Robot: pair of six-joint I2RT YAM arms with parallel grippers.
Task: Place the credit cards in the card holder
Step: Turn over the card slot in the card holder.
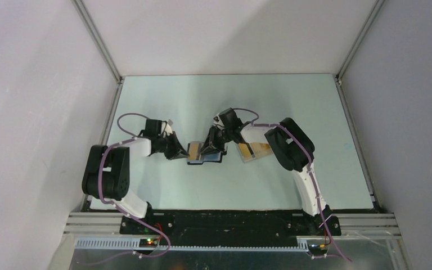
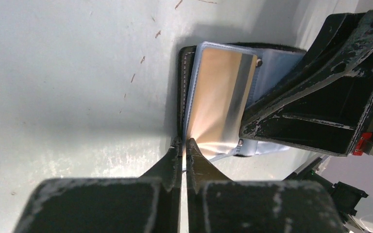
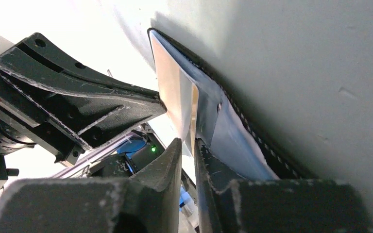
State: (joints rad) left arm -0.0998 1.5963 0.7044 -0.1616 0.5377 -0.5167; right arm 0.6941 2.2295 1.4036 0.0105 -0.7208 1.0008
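Here, an orange credit card (image 2: 218,97) lies in the open card holder (image 2: 182,77).

Left arm (image 1: 115,169), right arm (image 1: 299,163): white links, chunky black joints, purple cables (image 1: 128,118) looping along; left pincer (image 2: 183,144) black, scuffed pale.

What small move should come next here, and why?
Probably the right hand should nudge the card deeper into the card holder. The card seems only partly inside the clear pocket, its free end between that hand's tips, while the shut left hand sits at the holder's edge, seemingly steadying it.
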